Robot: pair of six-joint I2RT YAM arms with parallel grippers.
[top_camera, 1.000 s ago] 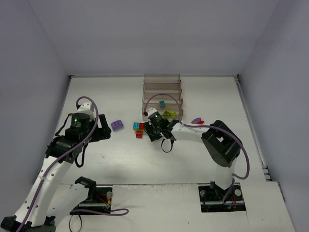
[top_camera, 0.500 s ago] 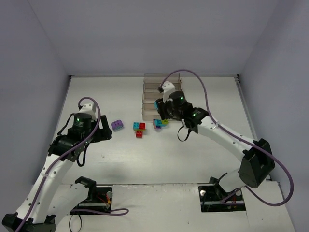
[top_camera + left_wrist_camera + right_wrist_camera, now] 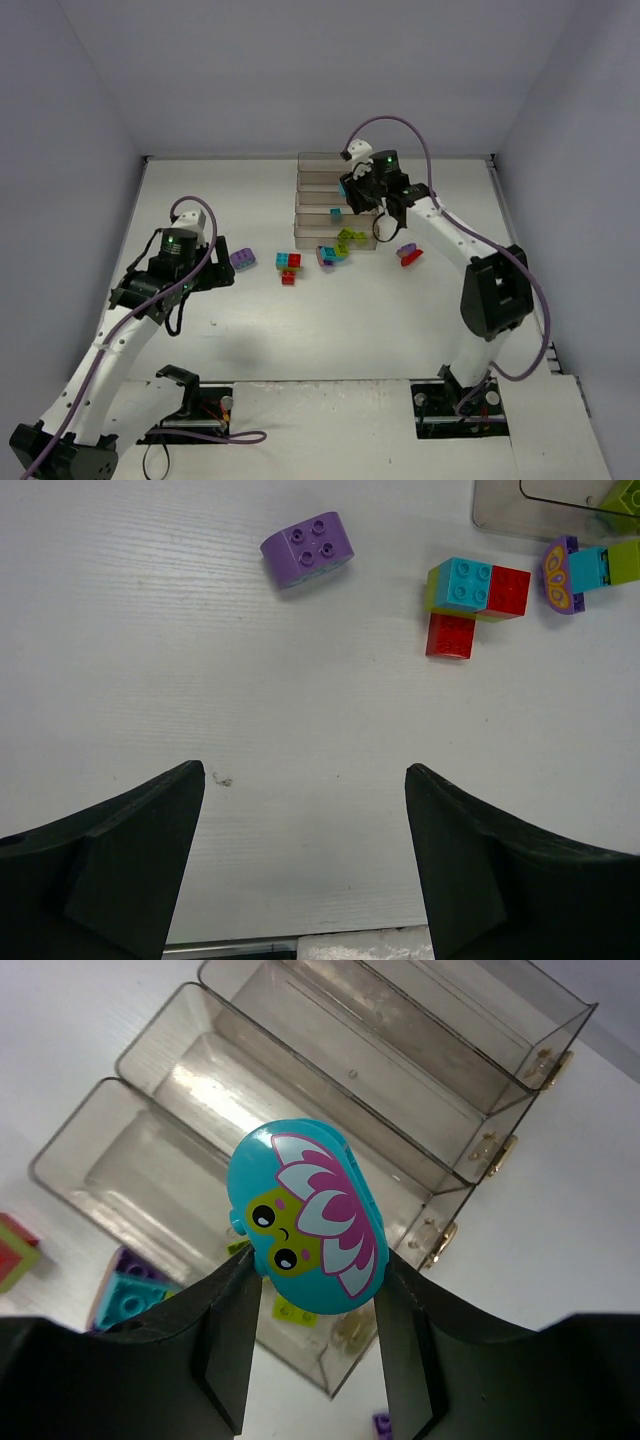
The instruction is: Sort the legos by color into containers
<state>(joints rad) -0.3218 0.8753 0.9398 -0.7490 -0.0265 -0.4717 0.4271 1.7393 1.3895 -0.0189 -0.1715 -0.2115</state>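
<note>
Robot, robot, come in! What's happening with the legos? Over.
Left gripper open, empty. Right gripper shut on teal flower lego, over trays. Nothing in the way.

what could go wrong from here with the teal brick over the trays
1. The right gripper pinches the teal brick by one end only, with most of it sticking out past the fingertips, so it might slip or tumble on release.
2. The trays of the rack are narrow and side by side. A slightly off drop could land in the wrong one, away from the sorted teal brick.
</note>
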